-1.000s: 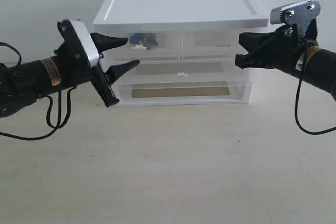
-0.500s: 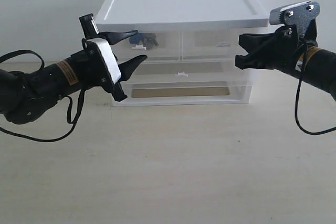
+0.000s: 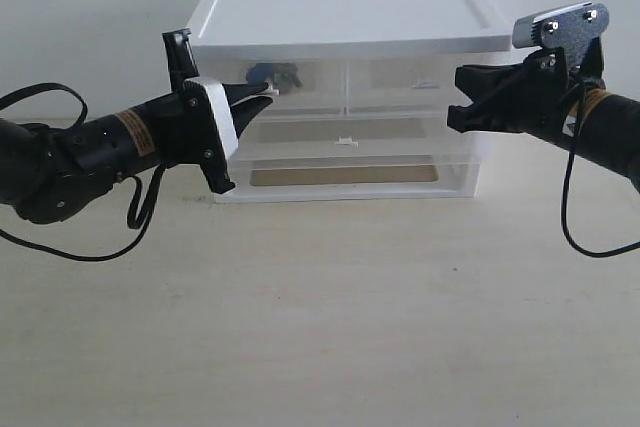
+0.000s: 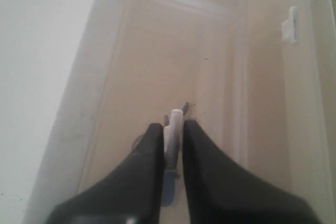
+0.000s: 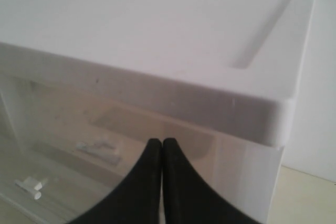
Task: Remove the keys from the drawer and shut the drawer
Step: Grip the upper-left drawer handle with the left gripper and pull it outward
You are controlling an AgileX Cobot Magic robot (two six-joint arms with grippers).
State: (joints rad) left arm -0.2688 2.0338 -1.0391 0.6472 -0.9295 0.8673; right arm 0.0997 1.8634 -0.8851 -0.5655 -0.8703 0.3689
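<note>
The white tab handle (image 4: 175, 120) of the top left drawer (image 3: 305, 82) is pinched between the left fingers (image 4: 149, 148), presumably so that the drawer can be drawn out. The drawer is seen shut, with the keys (image 3: 274, 74) lying inside behind its translucent front, near the handle. The left arm is stretched almost level above the tabletop (image 3: 330, 317), angled in from the side toward the handle. The right fingers (image 5: 153, 161) are pressed together on nothing and held in the air beside the upper right corner of the storage unit (image 3: 340, 7), apparently kept clear of the pull.
</note>
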